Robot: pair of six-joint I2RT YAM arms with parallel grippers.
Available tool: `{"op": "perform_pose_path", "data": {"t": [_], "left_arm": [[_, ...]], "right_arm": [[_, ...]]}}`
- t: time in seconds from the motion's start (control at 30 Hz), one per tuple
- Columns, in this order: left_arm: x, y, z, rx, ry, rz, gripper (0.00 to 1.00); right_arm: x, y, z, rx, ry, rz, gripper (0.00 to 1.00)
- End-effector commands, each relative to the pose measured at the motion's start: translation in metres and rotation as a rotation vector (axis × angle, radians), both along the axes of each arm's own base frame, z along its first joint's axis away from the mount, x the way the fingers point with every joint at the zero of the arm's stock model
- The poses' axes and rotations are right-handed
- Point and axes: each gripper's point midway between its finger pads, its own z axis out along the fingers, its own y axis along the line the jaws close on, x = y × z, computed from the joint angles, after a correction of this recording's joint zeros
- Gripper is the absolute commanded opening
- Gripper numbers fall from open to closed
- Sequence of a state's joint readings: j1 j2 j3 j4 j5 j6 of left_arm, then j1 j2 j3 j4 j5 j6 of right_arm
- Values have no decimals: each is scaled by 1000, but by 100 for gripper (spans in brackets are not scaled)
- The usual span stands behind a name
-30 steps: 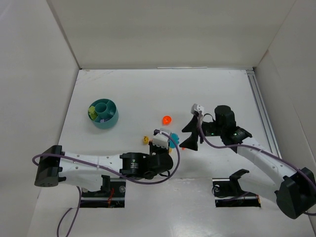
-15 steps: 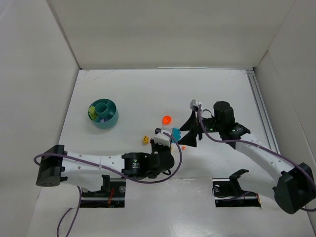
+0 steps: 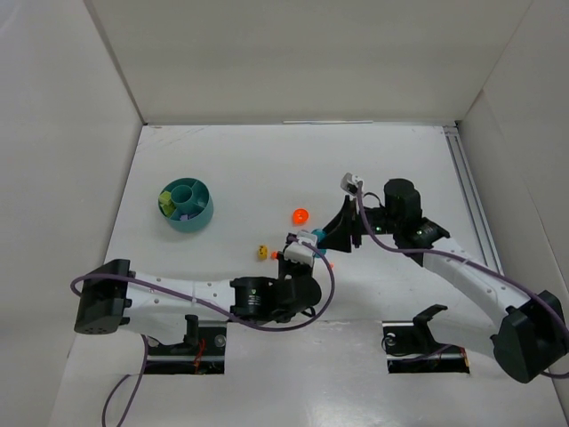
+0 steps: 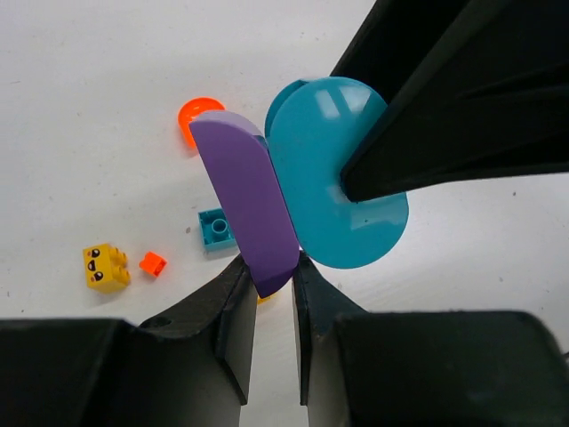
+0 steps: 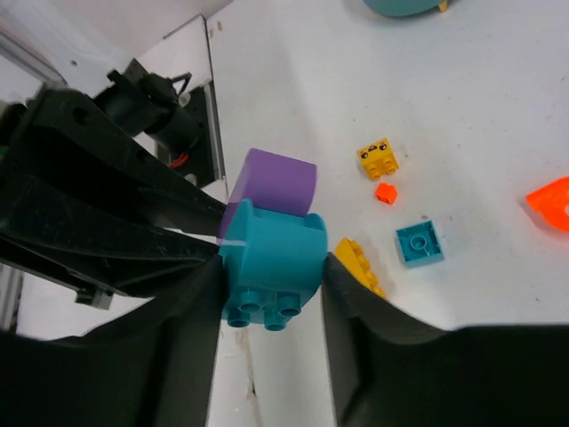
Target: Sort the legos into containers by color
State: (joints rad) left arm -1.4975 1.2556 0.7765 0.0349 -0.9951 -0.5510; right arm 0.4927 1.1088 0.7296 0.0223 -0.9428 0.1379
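A purple lego (image 4: pixel 244 200) and a teal lego (image 4: pixel 329 187) are stuck together and held above the table. My left gripper (image 4: pixel 274 271) is shut on the purple one. My right gripper (image 5: pixel 271 277) is shut on the teal lego (image 5: pixel 271 262), with a finger against each side, and the purple lego (image 5: pixel 276 182) shows behind it. In the top view the two grippers meet at mid table, left (image 3: pixel 307 243) and right (image 3: pixel 331 238). The teal dish (image 3: pixel 206 213) stands at the left with lime green pieces (image 3: pixel 166 202) in one wedge.
Loose legos lie on the table below the grippers: an orange round piece (image 4: pixel 197 116), a flat teal square (image 4: pixel 216 228), a yellow face block (image 4: pixel 106 267), a tiny orange piece (image 4: pixel 153 263) and a yellow brick (image 5: pixel 359 263). White walls close in the table on three sides.
My right gripper moved left to the joined pieces and its jaws closed from wide open onto the teal lego. The left gripper shifted slightly, still holding the purple one.
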Motion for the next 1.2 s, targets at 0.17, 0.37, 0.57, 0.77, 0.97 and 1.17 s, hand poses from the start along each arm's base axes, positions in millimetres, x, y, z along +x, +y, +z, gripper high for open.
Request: {"op": "perform_pose_path", "data": {"t": [0.17, 0.37, 0.57, 0.77, 0.97, 1.17], "left_arm": [[7, 16, 19, -112, -48, 76, 0], [10, 35, 13, -138, -28, 126, 0], [30, 42, 6, -166, 25, 145, 0], [68, 50, 23, -294, 214, 121, 0], [66, 74, 65, -373, 317, 150, 0], [84, 111, 56, -437, 463, 212, 0]], "right_arm": [[16, -6, 15, 37, -85, -13, 20], [32, -44, -10, 36, -43, -66, 15], [49, -81, -54, -26, -40, -174, 15], [77, -150, -137, -529, 8, -431, 16], [91, -179, -149, -679, -44, -561, 22], [94, -196, -165, -775, -34, -619, 33]]}}
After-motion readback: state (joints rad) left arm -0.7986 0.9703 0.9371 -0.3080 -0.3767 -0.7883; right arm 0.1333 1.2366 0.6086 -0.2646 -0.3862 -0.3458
